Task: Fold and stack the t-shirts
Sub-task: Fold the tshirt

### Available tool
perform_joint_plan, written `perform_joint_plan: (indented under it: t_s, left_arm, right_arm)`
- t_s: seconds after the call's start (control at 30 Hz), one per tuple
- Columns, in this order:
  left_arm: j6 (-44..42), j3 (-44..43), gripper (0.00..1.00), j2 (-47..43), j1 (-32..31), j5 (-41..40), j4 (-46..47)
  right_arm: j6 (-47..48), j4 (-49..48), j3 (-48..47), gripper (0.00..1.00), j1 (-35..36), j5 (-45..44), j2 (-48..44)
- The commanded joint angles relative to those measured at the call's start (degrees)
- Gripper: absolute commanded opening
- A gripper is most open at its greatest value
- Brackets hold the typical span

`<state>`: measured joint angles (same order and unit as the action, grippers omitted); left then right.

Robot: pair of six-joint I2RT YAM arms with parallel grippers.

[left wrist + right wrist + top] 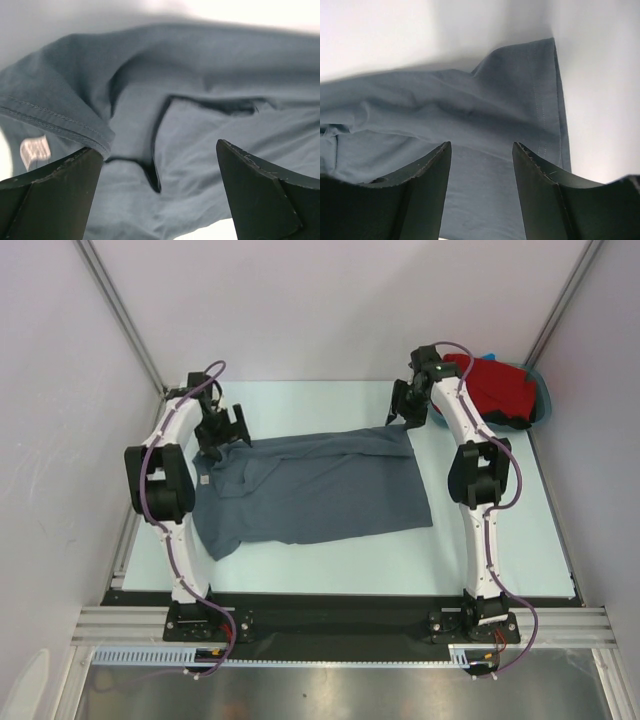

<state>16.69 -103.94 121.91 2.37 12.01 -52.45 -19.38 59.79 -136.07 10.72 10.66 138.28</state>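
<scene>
Grey t-shirt point(320, 490) spread flat | white label point(35, 151) | writing too blurred to read

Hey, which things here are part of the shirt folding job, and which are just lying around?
For the job:
grey t-shirt, spread out
red t-shirt, bunched up at far right

Just lying about:
teal tub, holding the red one

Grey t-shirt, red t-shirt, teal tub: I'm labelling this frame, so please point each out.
grey t-shirt point(320, 490), top view, middle of its body.
red t-shirt point(492, 382), top view, crumpled cloth near its middle.
teal tub point(546, 398), top view, its right rim.
</scene>
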Motion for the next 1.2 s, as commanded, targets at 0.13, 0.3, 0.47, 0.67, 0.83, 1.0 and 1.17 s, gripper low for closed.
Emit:
perform_joint_plan:
  t_s: [0.13,0.3,0.47,0.67,0.83,1.0,1.17]
  left_arm:
    - [0.5,-0.4,1.0,-11.7,-1.8,-11.4,-2.2]
    - [-0.1,-0.6,1.0,-13.6,-1.8,-18.8,-4.0]
    - [-0.1,-0.5,1.0,-13.1,-1.8,-17.6,-4.9]
    - [0.0,6.5,1.0,-14.0,-4.9,-16.9,-4.3]
    - [1.2,15.0,1.0,-16.4,-6.1,-16.1,-2.8]
    - [1.6,20.3,1.0,-17.5,-7.4,-14.7,0.3]
    - [1.2,18.9,1.0,-15.5,-8.1,-14.0,2.6]
  right_arm:
    - [1.2,0.9,-0.3,0.57,0.6,2.6,-2.5]
    - [2.0,0.9,0.1,0.57,1.1,3.2,-3.2]
    - [2.2,0.5,2.3,0.56,1.2,3.2,-4.8]
    - [3.4,0.2,6.3,0.55,1.2,2.7,-7.8]
    - [4.0,-0.1,9.7,0.54,1.2,2.1,-10.8]
    - [4.3,-0.7,12.5,0.54,1.2,2.2,-13.1]
    - [4.3,-0.5,13.4,0.54,1.2,2.3,-13.9]
